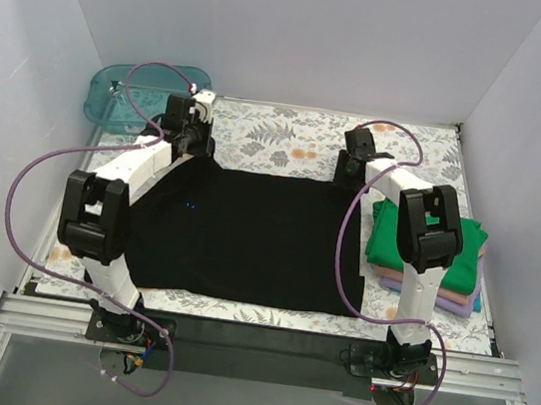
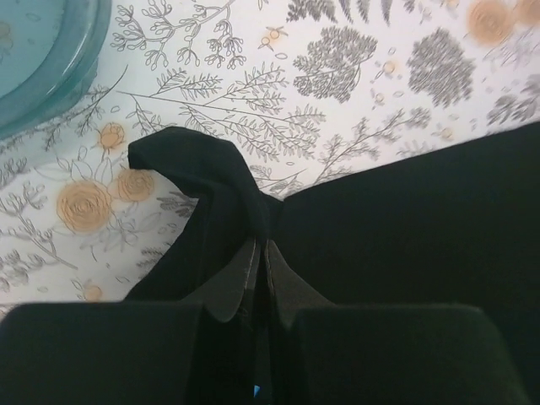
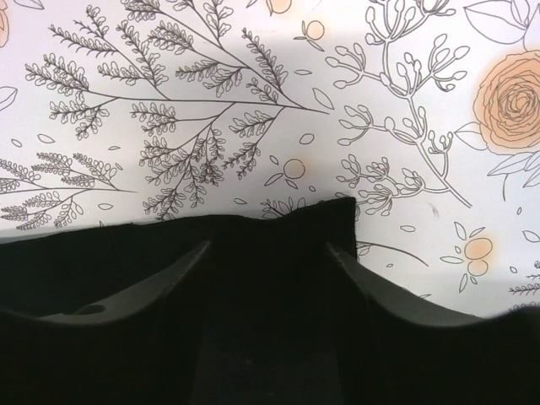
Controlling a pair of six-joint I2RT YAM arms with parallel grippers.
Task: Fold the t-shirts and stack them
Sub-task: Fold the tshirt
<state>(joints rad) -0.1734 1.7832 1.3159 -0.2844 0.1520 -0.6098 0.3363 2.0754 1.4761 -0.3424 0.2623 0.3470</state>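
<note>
The black t-shirt (image 1: 255,241) is spread flat across the middle of the desk (image 1: 279,138), with its far edge running between the two arms and its near edge close to the desk's near edge. At the desk's right edge a stack of folded t-shirts (image 1: 441,277) is seen, with a green t-shirt (image 1: 417,238) on top and tan-pink and lavender layers showing beneath it. A teal tub (image 1: 114,100) is set at the far left corner. The left pincer (image 2: 261,253) is clamped tight on the far left corner of the black t-shirt, and a small peak of cloth stands up off the desk in front of its tips. The right pincer (image 3: 266,253) is placed over the far right corner with its jaws apart; the cloth corner is seen between the two fingers (image 3: 143,291), but no grip on it is made yet. The step in hand is judged to be the taking of both far corners, so that the far edge may be pulled straight. The next move is judged to call for the right pincer to be shut on its corner; then it should hold that corner down while the left pincer pulls the cloth out to the left, so that the far edge is kept straight and the cloth is not dragged askew
</note>
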